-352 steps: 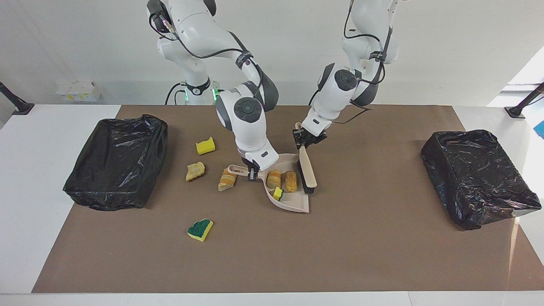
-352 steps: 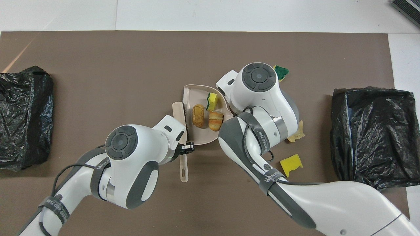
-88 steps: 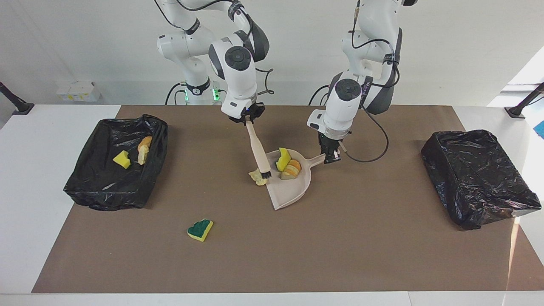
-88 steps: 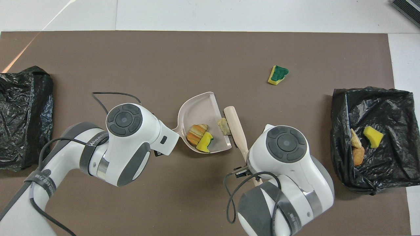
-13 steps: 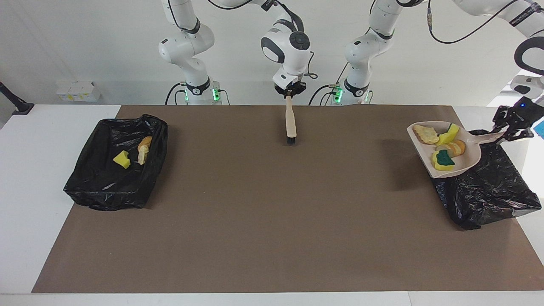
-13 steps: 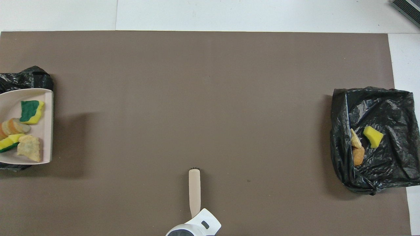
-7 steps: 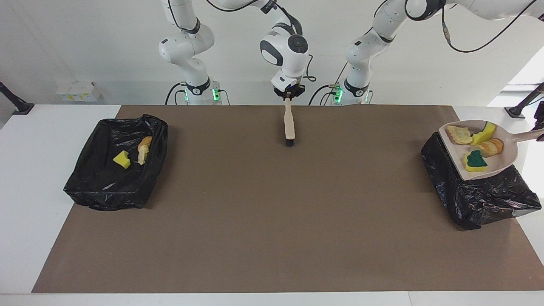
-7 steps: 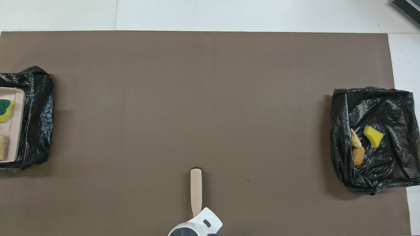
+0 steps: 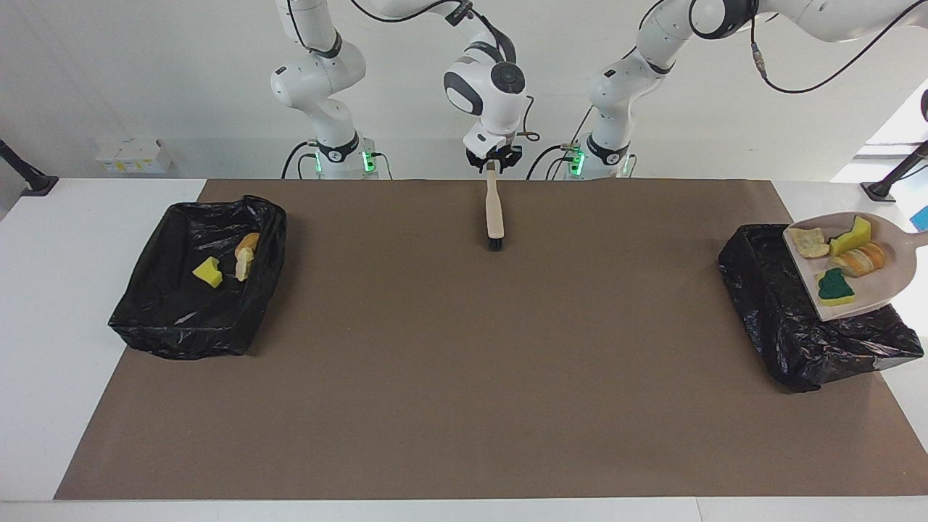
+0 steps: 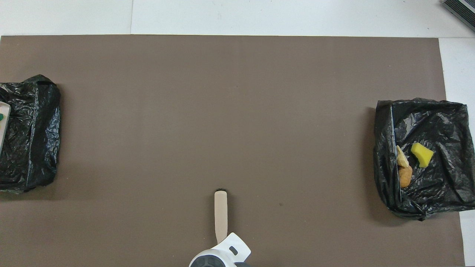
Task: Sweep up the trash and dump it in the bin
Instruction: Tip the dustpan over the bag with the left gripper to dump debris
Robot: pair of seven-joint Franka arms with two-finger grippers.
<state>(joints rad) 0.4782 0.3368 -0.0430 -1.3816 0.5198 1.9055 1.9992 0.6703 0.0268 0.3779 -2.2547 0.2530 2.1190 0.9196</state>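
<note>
1. Facing view shows the dustpan (image 9: 873,297) up in the air over the black-lined bin (image 9: 768,304) at the left arm's end of the table. It carries the trash (image 9: 859,259): two bread pieces, a yellow sponge chunk and the green-and-yellow piece.
2. The relation that matters is the pan's long axis. It runs along the table's length. The handle points outward and leaves the picture at the edge, while the open lip faces the middle of the table and hangs above the bin's hollow. As I judge it, tipping that lip downward would slide the scraps into the liner rather than onto the mat (image 9: 464,377).
3. The left gripper is out of sight past the picture's edge. The pan floats clear of any support with its handle leading that way, so I take the left gripper to be clenched on the handle.
4. The right gripper (image 9: 494,161) waits over the robots' edge of the mat. The top of the brush (image 9: 494,210) handle sits in it, and the bristles point down at the mat. Whether it grips or has let go I cannot tell.
5. The other bin (image 9: 181,326), at the right arm's end, already holds a yellow chunk and bread.
</note>
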